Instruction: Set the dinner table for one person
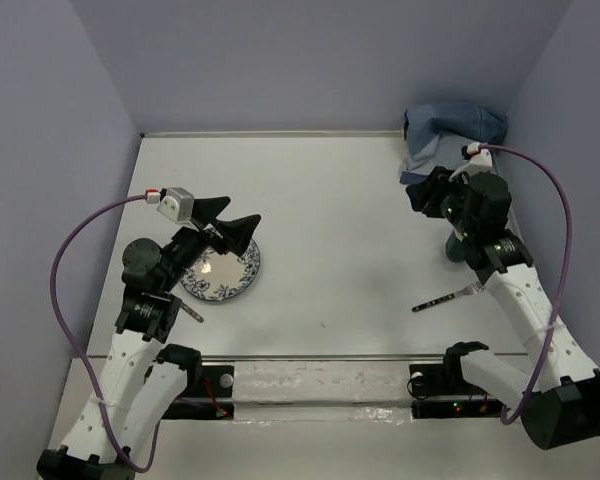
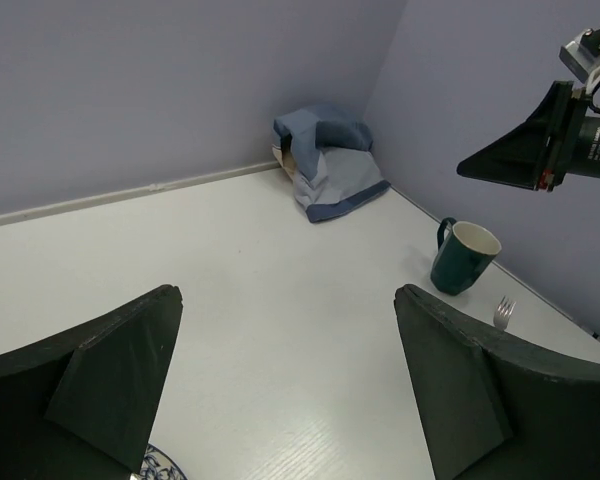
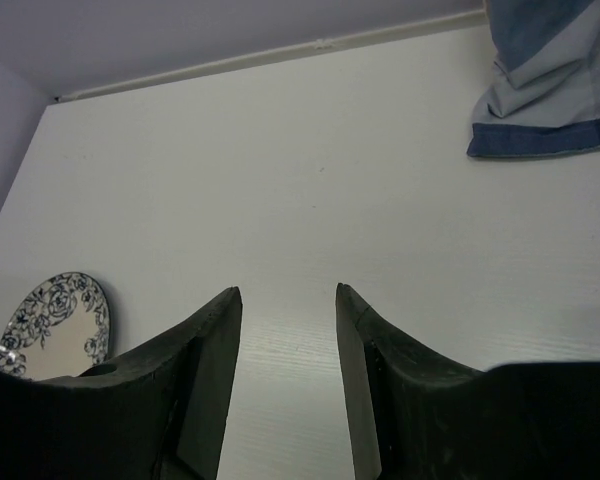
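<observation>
Two released tools: left tool (image 2: 288,292), right tool (image 3: 287,290); plate (image 1: 238,278), mug (image 2: 464,256) on dinner table (image 1: 330,220).

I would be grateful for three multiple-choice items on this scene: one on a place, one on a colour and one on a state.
1. Where does the fork lie?
A. On the plate
B. On the right side of the table
C. At the far left corner

2. What colour is the mug?
A. Dark green
B. Red
C. Yellow

3. How do the jaws of the left gripper stand?
A. Shut on the fork
B. Shut on the mug
C. Open, holding nothing

Answers:
1 B: the top view shows it on the bare surface at the right, far from the plate.
2 A: the left wrist view shows its dark green wall.
3 C: the white table shows through the wide gap between them.
</observation>
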Available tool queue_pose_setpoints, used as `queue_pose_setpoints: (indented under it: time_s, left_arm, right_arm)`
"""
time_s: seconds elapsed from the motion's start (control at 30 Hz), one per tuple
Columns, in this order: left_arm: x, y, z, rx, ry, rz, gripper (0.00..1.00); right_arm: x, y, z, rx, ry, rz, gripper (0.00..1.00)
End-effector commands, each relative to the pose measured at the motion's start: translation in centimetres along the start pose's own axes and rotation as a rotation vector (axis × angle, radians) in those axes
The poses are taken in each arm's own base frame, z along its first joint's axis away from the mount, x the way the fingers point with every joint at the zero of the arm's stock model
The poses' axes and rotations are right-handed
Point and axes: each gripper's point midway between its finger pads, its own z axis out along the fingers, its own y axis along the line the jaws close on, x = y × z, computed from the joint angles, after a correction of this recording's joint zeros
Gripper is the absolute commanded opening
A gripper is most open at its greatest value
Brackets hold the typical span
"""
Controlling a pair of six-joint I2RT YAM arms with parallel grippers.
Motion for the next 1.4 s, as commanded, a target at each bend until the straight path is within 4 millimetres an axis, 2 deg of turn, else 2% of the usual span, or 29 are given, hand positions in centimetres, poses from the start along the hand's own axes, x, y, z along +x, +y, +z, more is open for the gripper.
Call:
queue_pose_setpoints:
  time_s: [0.0, 0.07, 0.1, 0.13, 0.17, 0.27, 0.3, 0.33, 0.53, 0.7, 0.73, 0.77, 0.87, 0.9, 0.93, 1.0, 1.03, 1.07, 1.1, 1.13, 1.17, 1.37]
  left_arm:
    - [-1.4, -0.7, -0.1, 0.034, -0.046, 0.034, 0.99]
    - [-1.3, -0.7, 0.0, 0.037, -0.045, 0.025, 0.99]
    - [-1.3, -0.7, 0.0, 0.036, -0.046, 0.021, 0.99]
    - [-1.4, -0.8, 0.0, 0.038, -0.051, 0.019, 0.99]
    - [-1.4, -0.8, -0.1, 0.039, -0.055, 0.015, 0.99]
    - [-1.5, -0.7, 0.0, 0.028, -0.057, -0.001, 0.99]
    - [-1.5, -0.6, 0.0, 0.024, -0.056, -0.006, 0.99]
    - [-1.5, -0.6, 0.0, 0.022, -0.058, -0.016, 0.99]
    - [-1.9, -0.1, -0.1, -0.020, -0.070, -0.038, 0.99]
    - [-2.0, 0.3, -0.1, -0.052, -0.071, -0.036, 0.99]
    - [-2.0, 0.3, -0.1, -0.050, -0.072, -0.036, 0.99]
    - [-2.0, 0.3, 0.0, -0.048, -0.070, -0.032, 0.98]
    - [-1.9, 0.3, 0.0, -0.050, -0.069, -0.032, 0.92]
    - [-1.9, 0.4, 0.0, -0.052, -0.070, -0.031, 0.90]
    - [-1.9, 0.3, 0.0, -0.050, -0.068, -0.032, 0.90]
    - [-1.7, 0.4, 0.1, -0.053, -0.061, -0.032, 0.89]
    - [-1.7, 0.3, 0.1, -0.051, -0.061, -0.035, 0.89]
    - [-1.7, 0.3, 0.1, -0.050, -0.060, -0.033, 0.89]
    - [-1.6, 0.3, 0.2, -0.050, -0.059, -0.036, 0.89]
    - [-1.6, 0.3, 0.2, -0.048, -0.057, -0.034, 0.90]
    - [-1.6, 0.3, 0.2, -0.049, -0.059, -0.033, 0.90]
    - [-1.7, 0.1, 0.3, -0.044, -0.059, -0.033, 0.90]
  right_arm:
    - [-1.6, -1.0, 0.9, 0.073, -0.021, -0.037, 0.48]
    - [-1.4, -1.2, 1.5, 0.094, -0.007, -0.045, 0.48]
    - [-1.0, -2.1, 2.3, 0.133, 0.008, -0.050, 0.48]
    - [-1.5, -2.5, 2.7, 0.163, 0.000, -0.065, 0.48]
    - [-0.7, -2.8, 3.2, 0.175, 0.027, -0.075, 0.47]
    - [-0.1, -4.4, 5.4, 0.244, 0.068, -0.112, 0.46]
    - [-0.7, -4.5, 6.0, 0.255, 0.066, -0.125, 0.46]
    - [0.4, -5.0, 7.3, 0.274, 0.108, -0.152, 0.45]
    - [1.7, -7.4, 12.3, 0.359, 0.199, -0.240, 0.44]
    - [1.5, -11.0, 16.4, 0.501, 0.230, -0.340, 0.47]
    - [1.9, -11.4, 17.0, 0.509, 0.254, -0.354, 0.49]
    - [2.3, -12.5, 18.6, 0.536, 0.272, -0.358, 0.49]
    - [3.8, -14.3, 20.5, 0.576, 0.322, -0.377, 0.54]
    - [3.0, -14.3, 21.5, 0.581, 0.300, -0.376, 0.54]
    - [4.7, -15.7, 22.4, 0.602, 0.339, -0.377, 0.54]
    - [5.2, -16.6, 23.4, 0.616, 0.349, -0.372, 0.54]
    - [4.6, -16.5, 24.2, 0.614, 0.331, -0.371, 0.54]
    - [6.0, -17.8, 24.8, 0.635, 0.368, -0.373, 0.54]
    - [5.3, -17.8, 25.3, 0.640, 0.353, -0.373, 0.54]
    - [6.9, -18.6, 25.7, 0.654, 0.389, -0.381, 0.54]
    - [6.9, -19.4, 25.8, 0.670, 0.393, -0.378, 0.54]
    - [9.4, -20.8, 27.1, 0.689, 0.442, -0.395, 0.51]
